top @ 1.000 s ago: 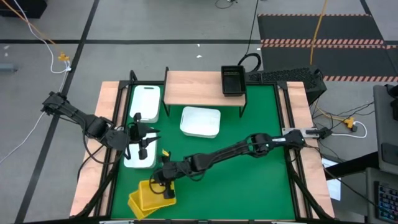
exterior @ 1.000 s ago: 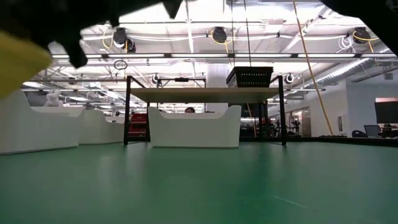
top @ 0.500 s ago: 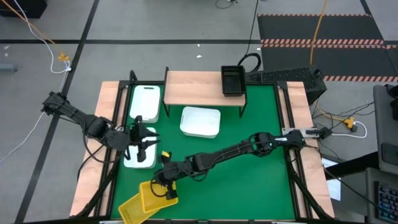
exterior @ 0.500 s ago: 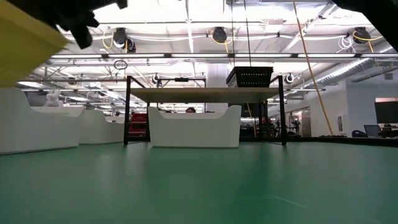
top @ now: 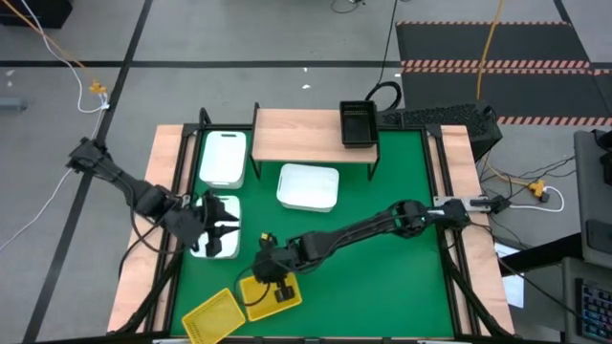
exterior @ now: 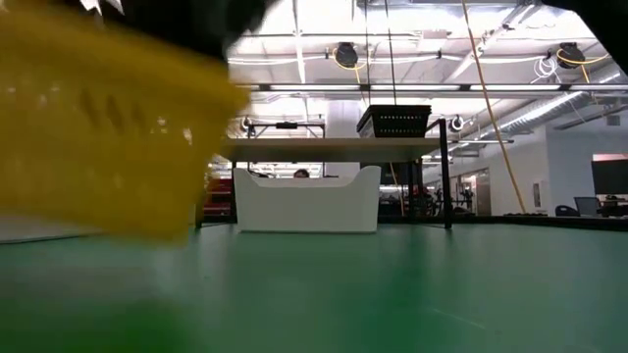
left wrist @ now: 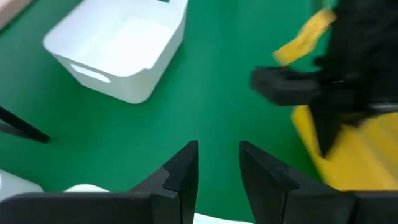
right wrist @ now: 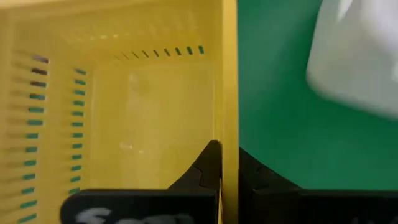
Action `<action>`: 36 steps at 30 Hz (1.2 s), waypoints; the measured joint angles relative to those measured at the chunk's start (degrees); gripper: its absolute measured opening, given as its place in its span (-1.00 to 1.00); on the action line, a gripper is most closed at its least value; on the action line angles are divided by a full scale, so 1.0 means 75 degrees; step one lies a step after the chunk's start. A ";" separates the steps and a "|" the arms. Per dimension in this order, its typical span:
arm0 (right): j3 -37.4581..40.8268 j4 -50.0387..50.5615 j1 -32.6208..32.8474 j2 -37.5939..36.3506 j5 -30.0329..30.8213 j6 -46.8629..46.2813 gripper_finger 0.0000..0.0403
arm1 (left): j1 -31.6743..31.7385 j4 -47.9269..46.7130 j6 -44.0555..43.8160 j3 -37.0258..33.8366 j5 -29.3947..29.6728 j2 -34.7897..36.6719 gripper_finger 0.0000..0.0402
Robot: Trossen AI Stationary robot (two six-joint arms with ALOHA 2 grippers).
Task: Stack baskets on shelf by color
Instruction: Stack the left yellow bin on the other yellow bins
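Right hand (top: 274, 285) pinching yellow basket (top: 269, 292) wall

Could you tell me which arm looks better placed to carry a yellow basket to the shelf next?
The right. Its gripper is already shut on the rim of a yellow basket, near the table's front. The left gripper holds nothing, over a white basket far from the shelf.
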State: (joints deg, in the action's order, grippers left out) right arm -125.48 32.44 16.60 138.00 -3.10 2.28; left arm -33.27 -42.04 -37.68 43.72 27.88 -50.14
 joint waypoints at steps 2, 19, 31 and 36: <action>0.0507 -0.0150 -0.0003 -0.0009 -0.0014 -0.0150 -1.00 | -0.0085 0.0038 -0.0081 0.0000 0.0000 -0.0079 -0.41; 0.2629 -0.4948 -0.0150 -0.1460 -0.0783 0.0224 -1.00 | -0.0551 0.0999 -0.0590 0.0003 -0.0025 -0.0749 -0.41; -0.0914 -0.5381 -0.0003 0.0691 -0.2142 0.0517 -1.00 | -0.0616 -0.0808 -0.1828 0.0804 -0.1491 -0.0771 -0.41; -0.0713 -0.6511 0.0056 0.1013 -0.2172 0.0966 -1.00 | -0.0733 -0.1279 -0.1609 0.1266 -0.1138 -0.0716 -0.41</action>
State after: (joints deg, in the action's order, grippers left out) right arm -130.83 -16.40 17.02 145.60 -19.39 9.52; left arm -38.77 -51.63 -49.75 53.22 19.35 -55.51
